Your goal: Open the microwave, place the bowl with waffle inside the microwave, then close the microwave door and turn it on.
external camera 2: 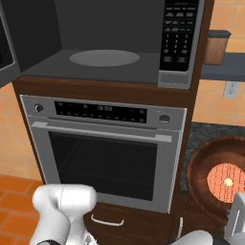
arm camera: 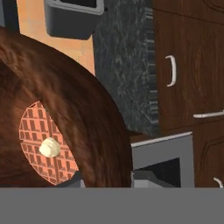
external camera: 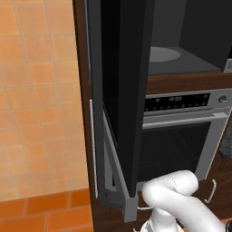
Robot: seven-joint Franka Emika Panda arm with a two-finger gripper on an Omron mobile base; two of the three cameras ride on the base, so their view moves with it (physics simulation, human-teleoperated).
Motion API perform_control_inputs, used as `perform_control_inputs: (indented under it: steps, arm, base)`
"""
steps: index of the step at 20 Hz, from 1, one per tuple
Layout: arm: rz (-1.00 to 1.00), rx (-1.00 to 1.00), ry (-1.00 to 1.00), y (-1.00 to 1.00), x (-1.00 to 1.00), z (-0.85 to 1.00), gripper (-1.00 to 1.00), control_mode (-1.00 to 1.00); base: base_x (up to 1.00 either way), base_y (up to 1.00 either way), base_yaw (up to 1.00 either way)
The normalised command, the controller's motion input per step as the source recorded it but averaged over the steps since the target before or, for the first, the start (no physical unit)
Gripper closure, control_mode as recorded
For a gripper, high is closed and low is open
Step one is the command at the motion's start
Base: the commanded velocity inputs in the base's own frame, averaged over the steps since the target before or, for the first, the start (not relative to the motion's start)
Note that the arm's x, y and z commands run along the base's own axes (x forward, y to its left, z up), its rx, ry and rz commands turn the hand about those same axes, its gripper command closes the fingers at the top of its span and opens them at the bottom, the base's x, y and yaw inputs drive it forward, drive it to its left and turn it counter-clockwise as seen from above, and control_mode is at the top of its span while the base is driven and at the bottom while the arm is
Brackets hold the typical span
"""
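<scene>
Orange tiled floor (external camera: 36, 213) and a paler tiled wall (external camera: 41, 90) border a dark wood cabinet column (external camera 2: 103, 88) that carries the microwave (external camera 2: 110, 62) above a steel oven (external camera 2: 103, 153). Swung fully outward, the microwave door (external camera: 122, 90) stands nearly edge-on in the left base view, its black glass panel hanging down past the oven's control strip. Inside the dark cavity the round grey turntable (external camera 2: 104, 58) lies bare. At the right edge of the microwave front sits a black keypad (external camera 2: 175, 36); its key labels are too small to read, and the characters on the oven's display strip (external camera 2: 100, 111) are likewise illegible.

Low at the right edge of the right base view, the bowl (external camera 2: 203, 167) hangs in the air beside the cabinet, outside the microwave and below the cavity's level, with dark speckled stone behind it. A round waffle (external camera 2: 226, 181) with a pale dab at its middle lies in it. In the hand view the bowl's reddish-brown wall runs down between the two fingertips of the hand (arm camera: 105, 180), which is clamped on the bowl's rim.
</scene>
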Motion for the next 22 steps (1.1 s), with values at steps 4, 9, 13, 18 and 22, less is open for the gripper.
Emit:
perform_control_inputs:
  steps: [4, 9, 13, 18, 22]
  arm:
    - [-0.04, -0.02, -0.06, 1.00, -0.14, 0.41, 1.00, -1.00]
    - [-0.09, 0.00, 0.12, 1.00, -0.01, 0.22, 1.00, -1.00]
    - [-0.11, 0.00, 0.34, 1.00, 0.00, 0.01, 1.00, -1.00]
    - [-0.06, 0.00, 0.35, 0.98, 0.00, 0.29, 1.00, -1.00]
    - [-0.05, 0.00, 0.20, 0.83, 0.00, 0.39, 1.00, -1.00]
  base:
    - [0.00, 0.00, 0.00]
    - [0.00, 0.00, 0.00]
    - [0.00, 0.00, 0.00]
    - [0.00, 0.00, 0.00]
    - [0.00, 0.00, 0.00]
